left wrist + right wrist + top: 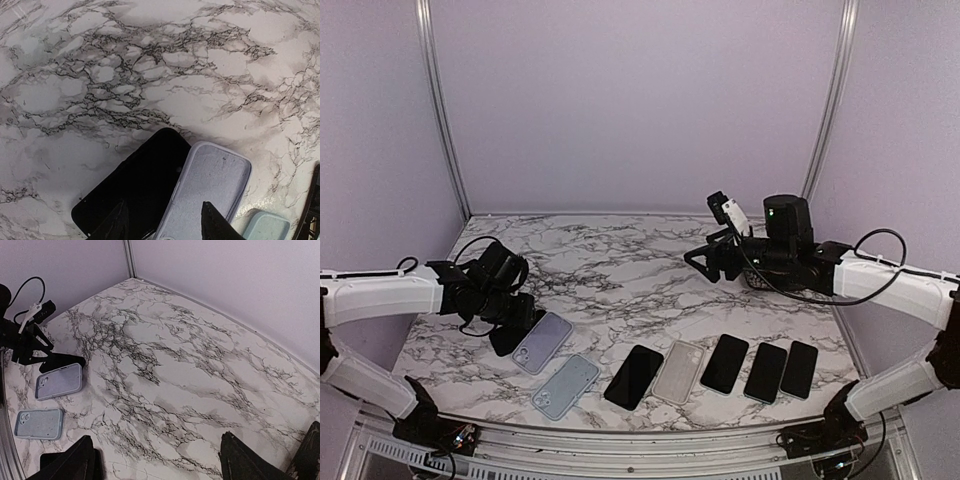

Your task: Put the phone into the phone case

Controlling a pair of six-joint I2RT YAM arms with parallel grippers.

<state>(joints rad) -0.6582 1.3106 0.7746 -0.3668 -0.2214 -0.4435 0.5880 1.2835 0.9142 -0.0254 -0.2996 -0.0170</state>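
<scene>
Lying near the tabletop's left edge, the black phone [132,192] touches the lavender phone case [212,182] along one long side; the left gripper [164,217] hangs just above that seam, fingers partly apart, one over each, gripping nothing that shows; the right gripper [156,440] hovers wide and empty over the tabletop's right side; the step in hand looks like securing the phone; next it needs a firm pinch, then alignment over the case's opening.
</scene>
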